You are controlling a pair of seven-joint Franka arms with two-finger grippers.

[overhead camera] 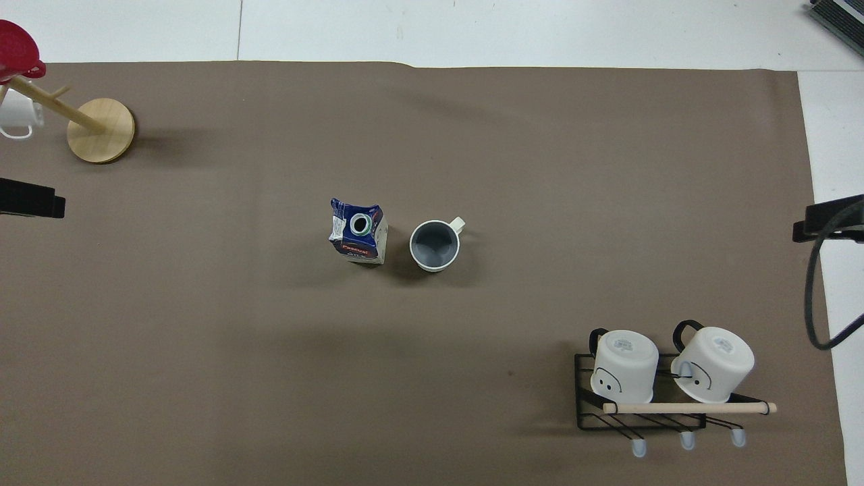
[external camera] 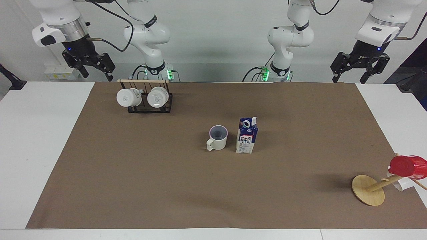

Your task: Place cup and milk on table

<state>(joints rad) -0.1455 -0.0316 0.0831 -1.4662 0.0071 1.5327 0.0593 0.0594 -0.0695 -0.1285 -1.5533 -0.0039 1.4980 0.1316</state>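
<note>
The cream cup stands upright on the brown mat of the table, handle pointing away from the robots. Beside it, toward the left arm's end, the blue and white milk carton stands upright. My left gripper hangs open and empty in the air over the mat toward the left arm's end; only its tip shows in the overhead view. Over the right arm's end of the table my right gripper is raised, open and empty.
A black wire rack with two white mugs stands near the robots toward the right arm's end. A wooden mug tree with a red cup stands at the corner away from the robots, left arm's end.
</note>
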